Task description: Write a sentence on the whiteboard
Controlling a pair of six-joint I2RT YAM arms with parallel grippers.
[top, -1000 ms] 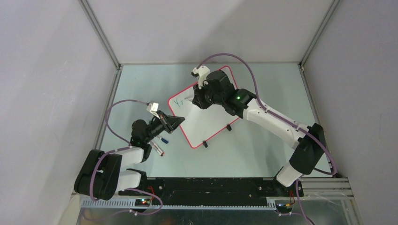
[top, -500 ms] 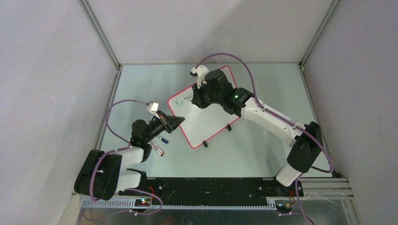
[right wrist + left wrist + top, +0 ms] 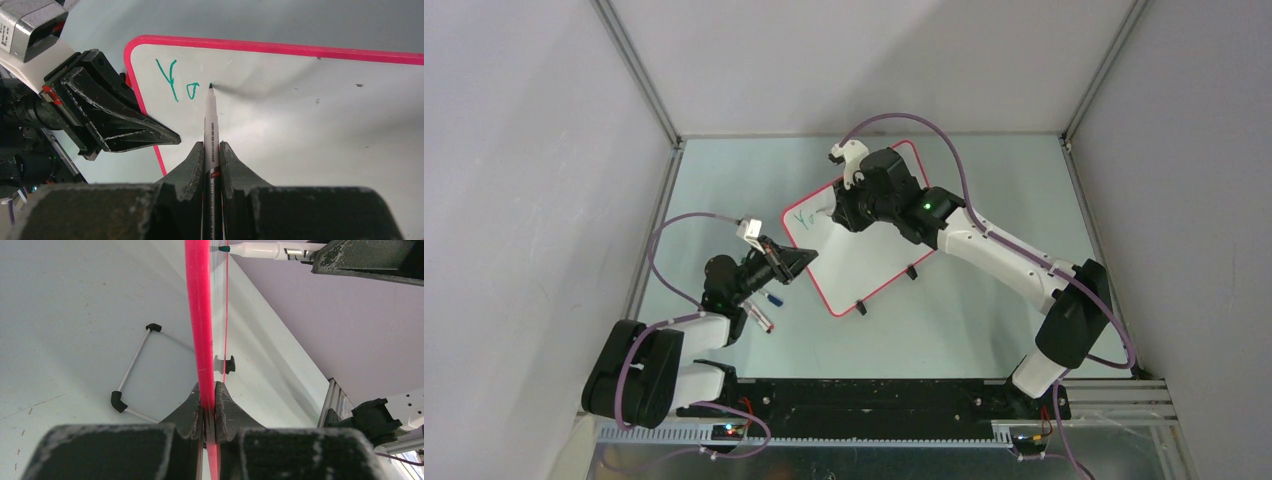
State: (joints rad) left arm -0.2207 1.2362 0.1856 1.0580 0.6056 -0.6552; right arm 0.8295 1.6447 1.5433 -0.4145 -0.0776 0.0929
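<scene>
our right gripper (image 3: 212,150) stays clamped on the green marker (image 3: 210,117). its tip seems to touch the whiteboard (image 3: 310,130) just right of the letters (image 3: 178,86) "yo". the elbow has swung slightly inward, so we judge a third letter is starting. our left gripper (image 3: 209,407) pinches the board's pink rim on the table (image 3: 1004,190).

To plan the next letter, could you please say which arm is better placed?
Right: the right tool grips the white marker, tip beside green "Yo" on the glossy pink-rimmed whiteboard; the left tool clamps its rim.
</scene>
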